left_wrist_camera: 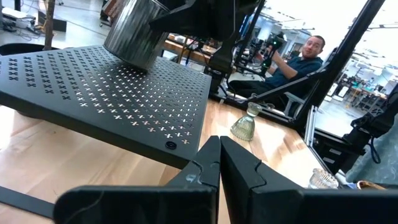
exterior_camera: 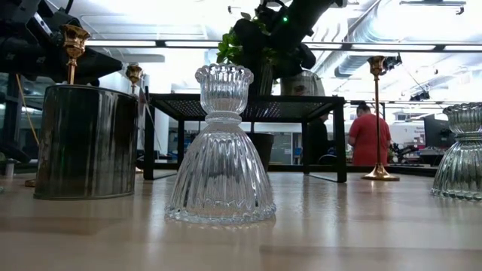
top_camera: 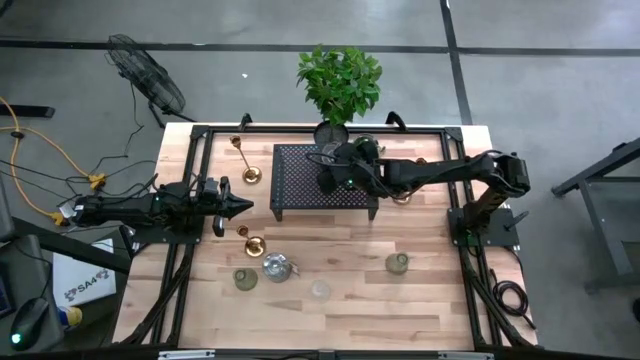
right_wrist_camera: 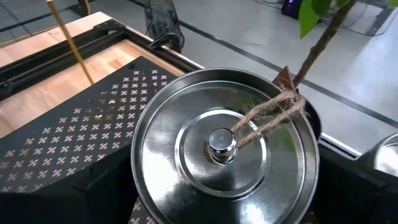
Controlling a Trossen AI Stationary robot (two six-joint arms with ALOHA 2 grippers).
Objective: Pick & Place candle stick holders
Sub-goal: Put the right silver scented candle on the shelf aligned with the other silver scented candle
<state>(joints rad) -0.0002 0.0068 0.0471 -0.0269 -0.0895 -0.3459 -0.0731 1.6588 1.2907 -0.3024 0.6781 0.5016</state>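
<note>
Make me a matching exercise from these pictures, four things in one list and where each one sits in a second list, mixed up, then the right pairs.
Things:
1. shiny silver holder
2. clear glass holder
3. potted plant
4. left gripper

Places:
A. at the table's far edge, behind the black stand
B. on the bare wood near the front edge of the table
C. on top of the black stand, under the right gripper
D. shut, left of the black stand

Pairs: 1-C, 2-B, 3-A, 4-D

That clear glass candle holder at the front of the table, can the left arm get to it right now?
Probably yes: the clear glass holder stands alone on bare wood, and the shut left gripper is idle nearby.
</note>
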